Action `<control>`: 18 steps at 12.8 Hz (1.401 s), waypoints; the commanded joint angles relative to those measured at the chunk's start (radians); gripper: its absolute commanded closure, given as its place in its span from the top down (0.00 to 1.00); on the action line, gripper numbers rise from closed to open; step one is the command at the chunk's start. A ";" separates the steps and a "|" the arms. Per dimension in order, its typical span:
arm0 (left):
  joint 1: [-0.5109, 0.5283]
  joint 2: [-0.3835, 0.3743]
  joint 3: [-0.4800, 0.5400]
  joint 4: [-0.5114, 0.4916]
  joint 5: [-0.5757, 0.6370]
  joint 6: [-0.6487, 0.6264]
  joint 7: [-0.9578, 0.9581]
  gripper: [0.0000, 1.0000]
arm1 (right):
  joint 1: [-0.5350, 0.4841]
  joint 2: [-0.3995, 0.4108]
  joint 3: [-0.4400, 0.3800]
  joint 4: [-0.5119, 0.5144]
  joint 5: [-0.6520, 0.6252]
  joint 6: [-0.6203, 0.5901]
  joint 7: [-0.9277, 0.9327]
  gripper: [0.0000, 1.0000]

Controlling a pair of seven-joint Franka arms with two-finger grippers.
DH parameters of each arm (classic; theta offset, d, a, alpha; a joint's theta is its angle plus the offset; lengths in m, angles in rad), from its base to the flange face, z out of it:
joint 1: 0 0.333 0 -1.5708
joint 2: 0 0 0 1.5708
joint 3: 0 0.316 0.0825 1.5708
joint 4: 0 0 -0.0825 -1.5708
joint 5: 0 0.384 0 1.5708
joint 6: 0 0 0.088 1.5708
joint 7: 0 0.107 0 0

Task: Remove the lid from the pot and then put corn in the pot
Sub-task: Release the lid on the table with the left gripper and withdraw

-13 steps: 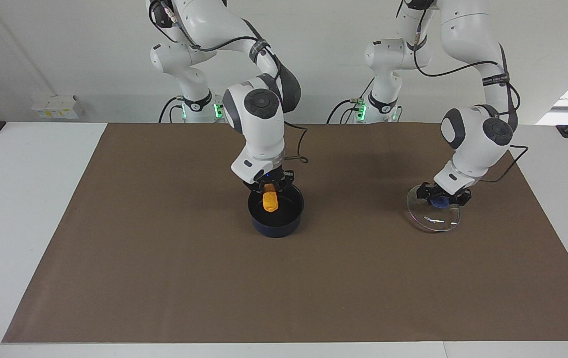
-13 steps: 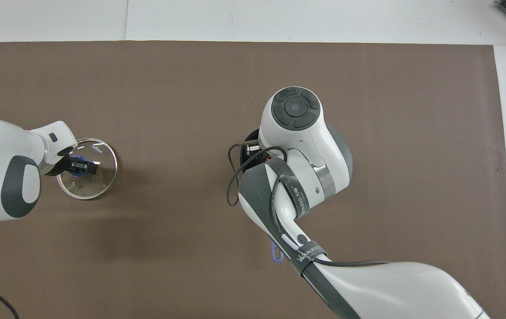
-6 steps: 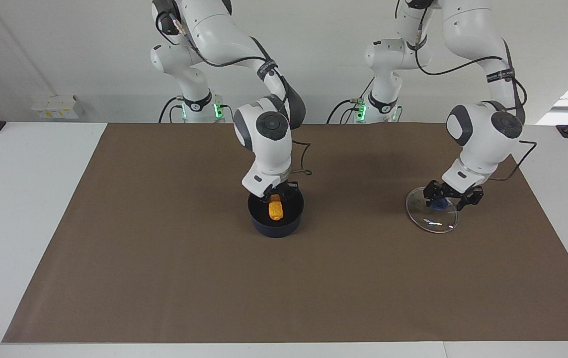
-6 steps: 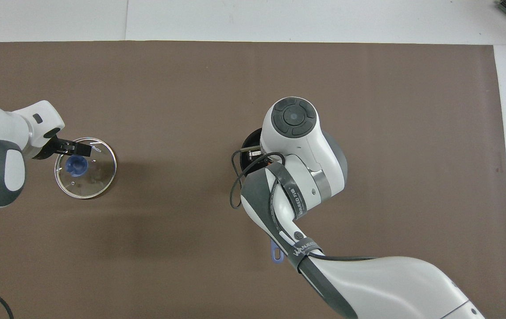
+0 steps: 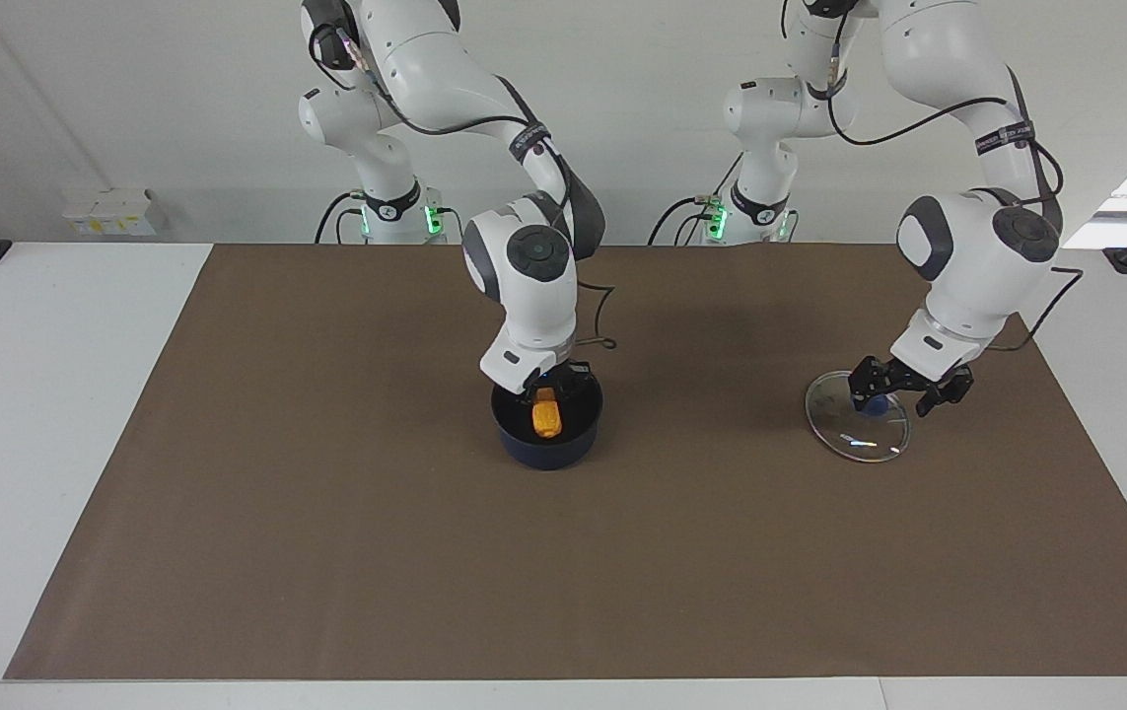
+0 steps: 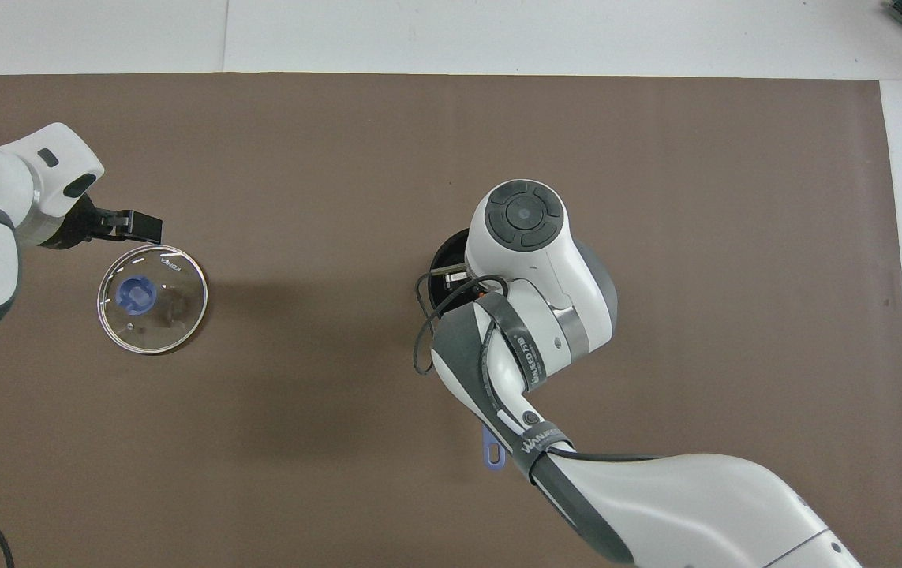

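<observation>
Fingertips of the right gripper (image 5: pixel 547 387) pinch the corn (image 5: pixel 545 414) low inside the pot (image 5: pixel 548 426) (lid (image 5: pixel 857 428) flat near the left arm's end, under the wide-open left gripper (image 5: pixel 908 392)), and a lift without release would likely drag the cob out.
</observation>
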 commanded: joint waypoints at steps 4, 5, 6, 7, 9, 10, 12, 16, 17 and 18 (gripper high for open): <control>-0.013 -0.005 0.007 0.216 0.017 -0.285 -0.022 1.00 | -0.022 0.004 0.007 -0.015 0.020 0.048 -0.092 0.00; -0.011 -0.011 0.010 0.226 0.017 -0.317 -0.023 1.00 | -0.027 0.011 0.007 -0.015 0.026 0.067 -0.099 0.00; -0.011 -0.018 0.012 0.236 0.014 -0.350 -0.025 1.00 | -0.025 0.014 0.007 -0.015 0.049 0.076 -0.100 0.00; -0.010 -0.026 0.015 0.242 0.013 -0.370 -0.025 1.00 | -0.024 0.014 0.007 -0.018 0.053 0.079 -0.100 0.00; -0.003 -0.026 0.015 0.277 0.009 -0.448 -0.023 1.00 | -0.019 0.027 0.007 -0.018 0.053 0.084 -0.105 0.00; 0.001 -0.026 0.015 0.303 0.006 -0.498 -0.023 1.00 | -0.015 0.034 0.007 -0.018 0.053 0.093 -0.105 0.00; -0.002 -0.025 0.015 0.352 0.006 -0.564 -0.023 1.00 | -0.016 0.034 0.007 -0.018 0.053 0.085 -0.105 0.41; -0.003 -0.047 0.012 0.353 0.003 -0.551 -0.029 1.00 | -0.016 0.024 0.004 -0.009 0.036 0.072 -0.096 1.00; -0.003 -0.058 0.012 0.328 0.003 -0.545 -0.041 1.00 | -0.016 0.006 -0.004 -0.007 0.033 0.049 -0.093 1.00; -0.002 -0.064 0.010 0.326 0.003 -0.545 -0.032 1.00 | -0.022 -0.032 -0.007 -0.007 0.031 0.021 -0.086 1.00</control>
